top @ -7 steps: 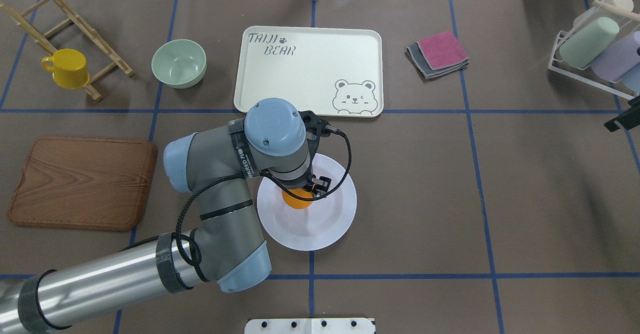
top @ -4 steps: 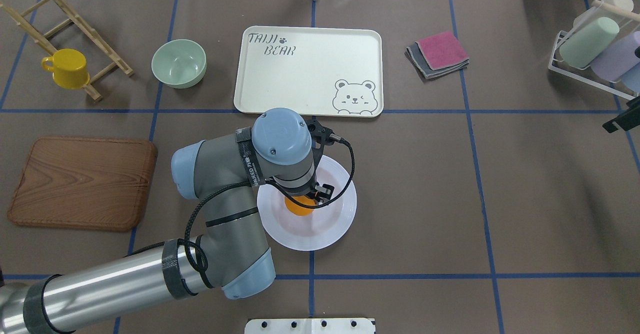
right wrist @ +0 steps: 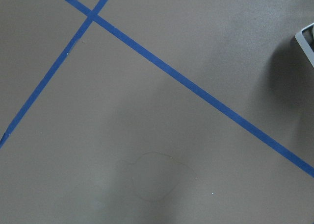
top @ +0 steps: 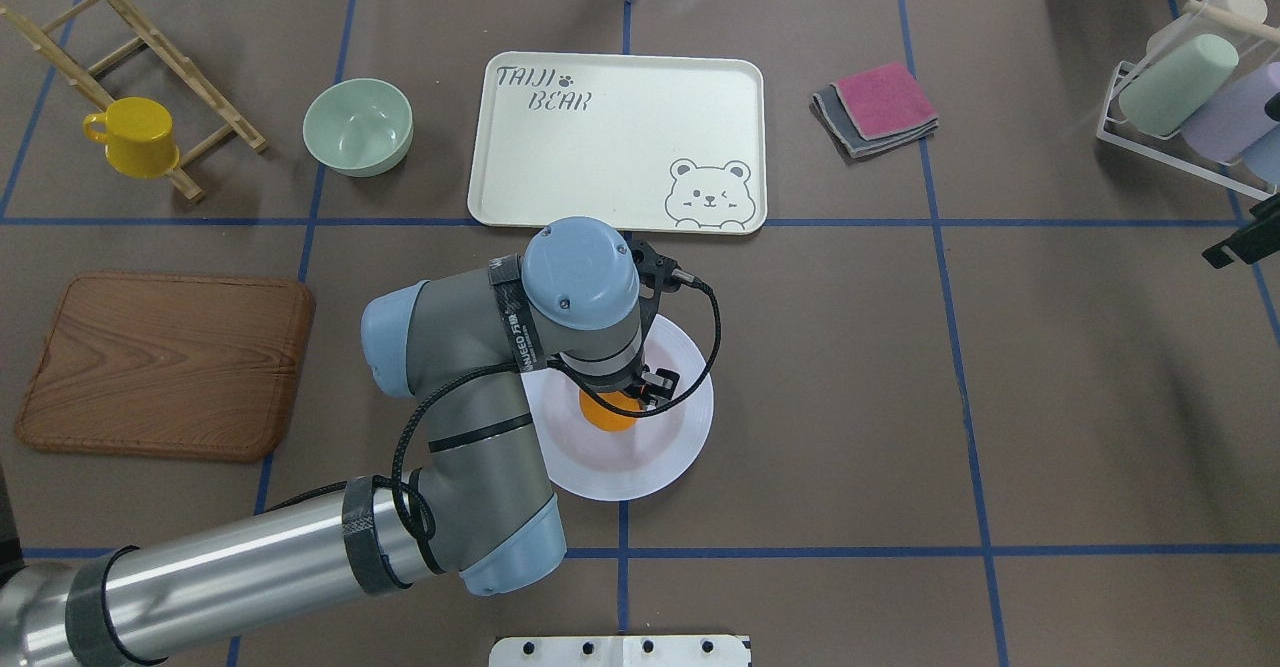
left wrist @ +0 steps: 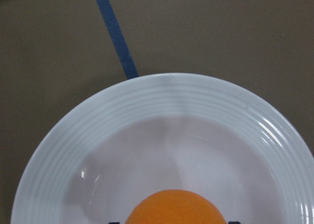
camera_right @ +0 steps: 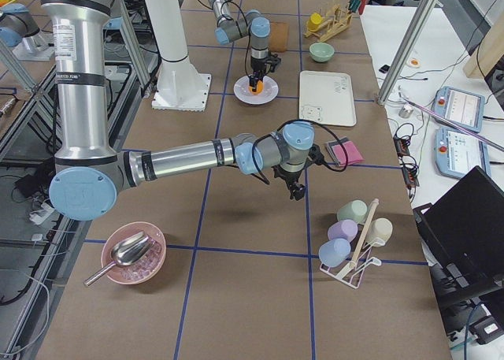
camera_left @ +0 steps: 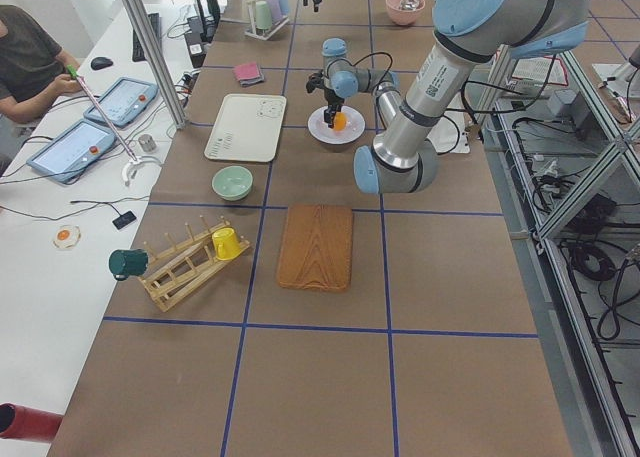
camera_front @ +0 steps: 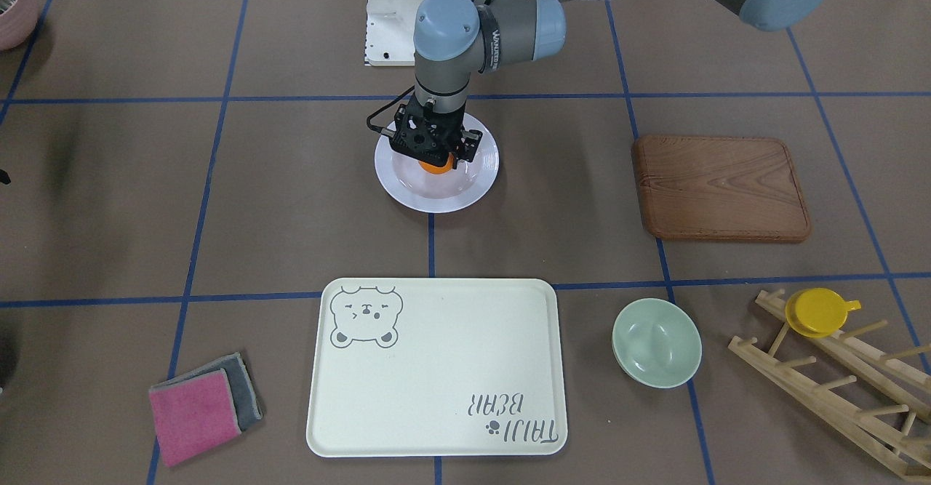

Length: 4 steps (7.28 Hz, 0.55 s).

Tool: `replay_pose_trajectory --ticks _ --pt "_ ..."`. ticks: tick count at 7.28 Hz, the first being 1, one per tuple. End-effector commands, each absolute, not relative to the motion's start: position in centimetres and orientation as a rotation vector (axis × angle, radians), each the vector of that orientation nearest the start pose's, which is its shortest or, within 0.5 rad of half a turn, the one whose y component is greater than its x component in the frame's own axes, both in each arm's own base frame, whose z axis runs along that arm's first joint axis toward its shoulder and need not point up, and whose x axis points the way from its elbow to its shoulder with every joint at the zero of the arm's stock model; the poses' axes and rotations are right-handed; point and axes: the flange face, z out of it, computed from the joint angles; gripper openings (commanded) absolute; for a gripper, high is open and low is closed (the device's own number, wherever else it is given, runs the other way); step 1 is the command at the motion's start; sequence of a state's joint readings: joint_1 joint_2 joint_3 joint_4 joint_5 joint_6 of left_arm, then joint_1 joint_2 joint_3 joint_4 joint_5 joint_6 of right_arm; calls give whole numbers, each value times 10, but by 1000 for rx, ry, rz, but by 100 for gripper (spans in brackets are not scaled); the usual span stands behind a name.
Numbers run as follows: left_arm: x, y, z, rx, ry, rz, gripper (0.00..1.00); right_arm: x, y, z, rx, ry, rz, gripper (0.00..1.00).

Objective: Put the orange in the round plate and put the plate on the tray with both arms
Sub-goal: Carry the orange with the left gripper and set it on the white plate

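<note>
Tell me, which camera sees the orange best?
The left wrist view. The orange looks big and close there, over the round plate, though its lower part is cut off. The overhead and front-facing views show only a slice peeking from under the left arm. Both side views show a tiny dot.

In the overhead view the left arm [top: 470, 387] has swung toward the right and slightly nearer the robot. Its blue wrist cap [top: 582, 272] now covers less of the tray's [top: 620, 67] near edge. The tool [camera_front: 436, 156], clamped on the orange [top: 608, 413], has carried it from the left of the plate's [top: 680, 432] well toward the middle.
</note>
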State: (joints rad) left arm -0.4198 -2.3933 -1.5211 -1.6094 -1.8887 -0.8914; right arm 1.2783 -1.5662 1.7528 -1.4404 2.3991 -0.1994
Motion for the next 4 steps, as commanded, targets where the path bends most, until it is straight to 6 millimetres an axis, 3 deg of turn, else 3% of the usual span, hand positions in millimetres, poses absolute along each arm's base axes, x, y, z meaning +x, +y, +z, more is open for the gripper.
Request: replay_pose_trajectory --ticks 1,2,4 --pt "626 -390 173 182 870 379 87 -88 -499 548 264 -847 -592 100" --pt "622 -390 168 215 911 384 98 -88 -499 548 264 -847 -593 100" --pt "618 -392 180 236 890 368 98 -89 -499 549 261 -846 -592 100"
